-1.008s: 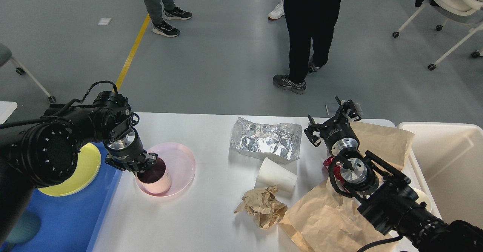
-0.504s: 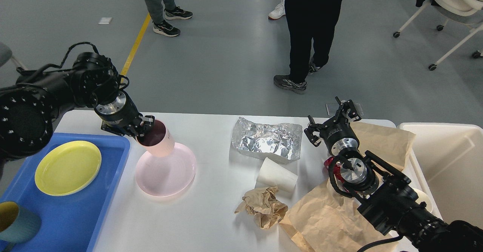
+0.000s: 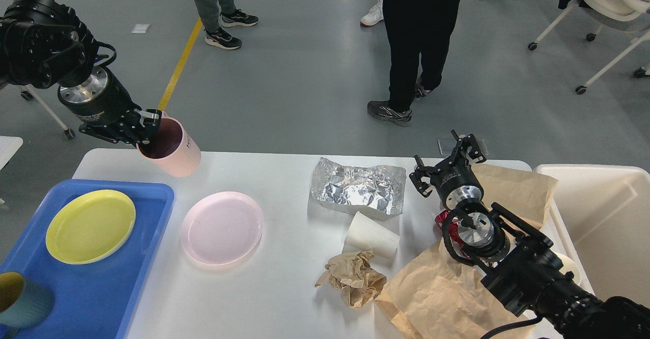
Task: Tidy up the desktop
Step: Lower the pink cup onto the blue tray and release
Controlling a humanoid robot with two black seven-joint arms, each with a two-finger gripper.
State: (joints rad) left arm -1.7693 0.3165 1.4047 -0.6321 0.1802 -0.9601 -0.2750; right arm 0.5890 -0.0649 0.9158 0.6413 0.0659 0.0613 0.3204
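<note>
The white desktop (image 3: 284, 298) fills the lower view. My left gripper (image 3: 144, 128) is shut on the rim of a pink ribbed cup (image 3: 171, 148) and holds it tilted, high above the desktop's far left corner. A pink plate (image 3: 222, 227) lies bare on the desktop. My right gripper (image 3: 447, 164) is open and empty above the far right of the desktop, over brown paper (image 3: 513, 189). Crumpled foil (image 3: 358, 192), a white paper cup (image 3: 372, 236) on its side and a crumpled brown paper ball (image 3: 354, 277) lie in the middle.
A blue tray (image 3: 101, 278) at the left holds a yellow plate (image 3: 90, 226) and a blue-and-yellow cup (image 3: 20, 298). A cream-white bin (image 3: 604, 217) stands at the right. A red thing (image 3: 443, 218) is partly hidden by my right arm. People stand beyond the table.
My left gripper has lifted the pink cup off the pink plate and carried it up and to the left. The right arm has not moved.
</note>
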